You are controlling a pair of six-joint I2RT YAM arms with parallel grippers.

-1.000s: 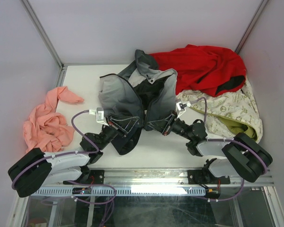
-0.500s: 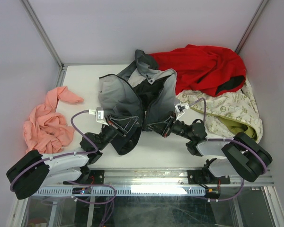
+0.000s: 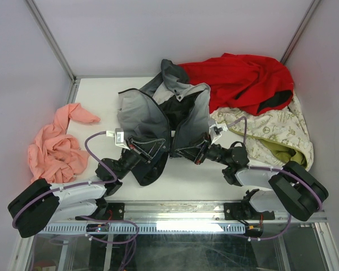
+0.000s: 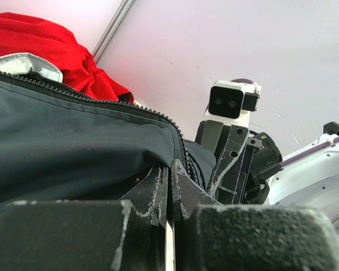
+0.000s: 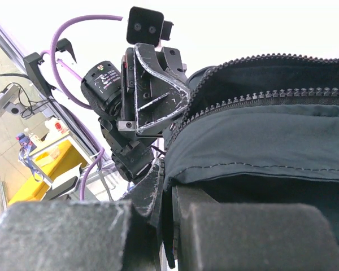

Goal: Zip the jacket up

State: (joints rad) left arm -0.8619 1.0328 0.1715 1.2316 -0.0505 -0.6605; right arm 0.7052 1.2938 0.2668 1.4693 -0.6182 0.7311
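Legible text: none in the three views.
Cream cloth with olive printed pattern (image 3: 274, 129): small emblem-like marks repeated over the fabric, too small in the top view to read as letters or a brand.
Black round motor housing on the left arm (image 5: 103, 79): small patch of white print seen from the right wrist camera, blurred, not possible to read.
Small bottles on the white shelf in the background (image 5: 27, 139): labels only as coloured spots, no words to make out.
Dark charcoal and light grey thin jacket (image 3: 152, 116): plain fabric and zipper teeth, no tag or number legible.
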